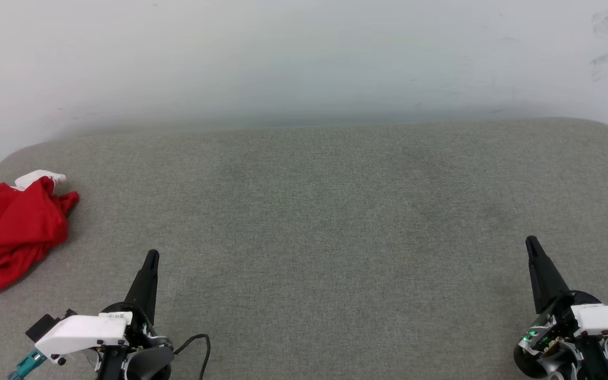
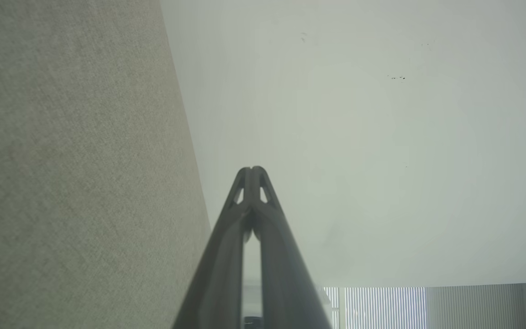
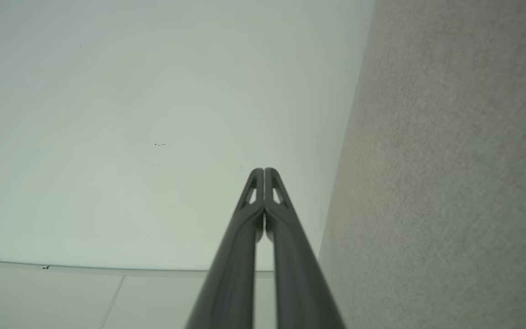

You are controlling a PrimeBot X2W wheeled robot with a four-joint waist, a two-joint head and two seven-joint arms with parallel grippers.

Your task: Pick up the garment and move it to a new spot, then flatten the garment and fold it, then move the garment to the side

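My left fingers (image 1: 148,274) pressed together, my right fingers (image 1: 539,264) likewise (both empty), crumpled red garment (image 1: 11,237) well left of my left fingers, on grey cushion (image 1: 309,221).

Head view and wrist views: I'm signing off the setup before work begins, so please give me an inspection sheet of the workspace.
Surface: grey woven fabric cushion, flat, with rounded far corners.
Job's things: crumpled red thin-fabric shirt with a white part showing, bunched at the cushion's left end, not folded, partly cut off by the picture edge.
Clutter: nothing seen.
Grippers: left gripper and right gripper at the near corners, dark fingers shut together, holding nothing, both apart from the shirt.
Cables: thin black cable looping beside the left wrist; teal connector at the picture's lower left.
Surroundings: pale wall behind, dark scuff marks upper right; vertical window blinds in the left wrist view.
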